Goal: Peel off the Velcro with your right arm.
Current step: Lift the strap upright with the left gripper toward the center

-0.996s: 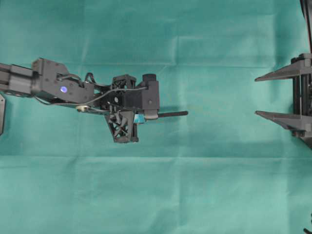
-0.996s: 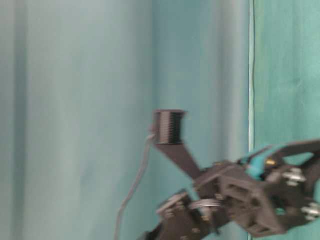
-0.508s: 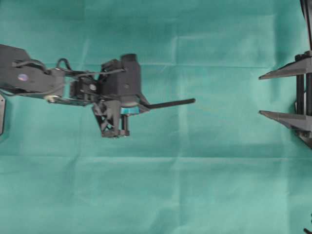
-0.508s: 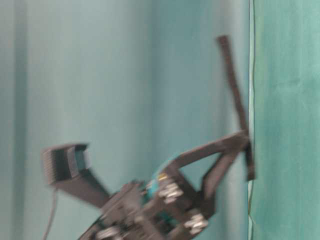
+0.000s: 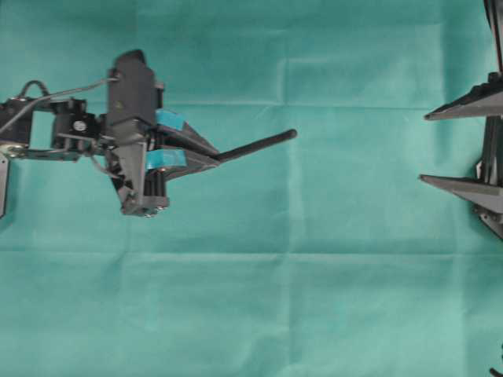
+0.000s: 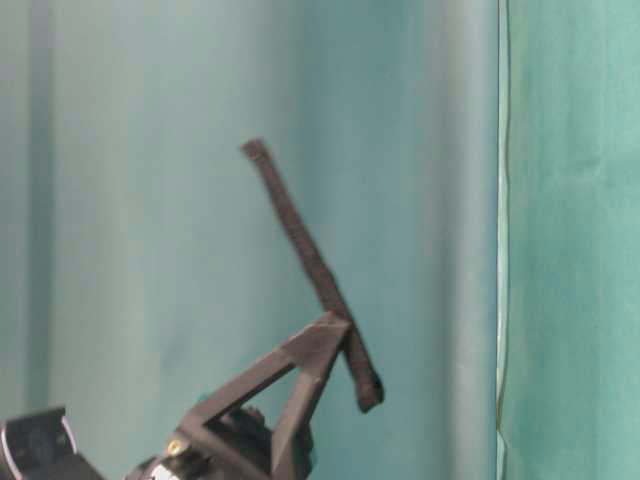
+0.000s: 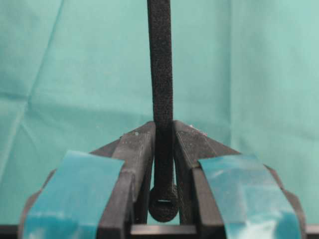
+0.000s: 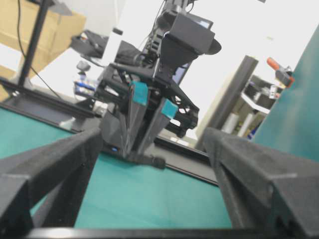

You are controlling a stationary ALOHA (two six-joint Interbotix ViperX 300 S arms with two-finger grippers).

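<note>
The Velcro (image 5: 259, 144) is a thin black strap held above the green cloth, sticking out to the right and slightly up in the overhead view. My left gripper (image 5: 214, 154), the one with teal pads, is shut on it near the knob end. In the left wrist view the strap (image 7: 159, 59) runs straight out between the fingers (image 7: 134, 149), its knob (image 7: 163, 206) behind them. At table level the strap (image 6: 300, 240) stands tilted. The right arm's gripper (image 5: 424, 149) is open and empty at the far right, well apart from the strap. In the right wrist view that gripper (image 8: 152, 133) faces the strap's free end (image 8: 158, 163).
A green cloth (image 5: 314, 298) with fold creases covers the table. A dark plate (image 5: 2, 184) lies at the left edge. A wide stretch of cloth separates the two grippers. Stands and boxes (image 8: 30, 25) show behind the table.
My left gripper has drawn back to the left and rolled, carrying the strap, whose free end has swung up in the overhead view. The right gripper has risen a little.
</note>
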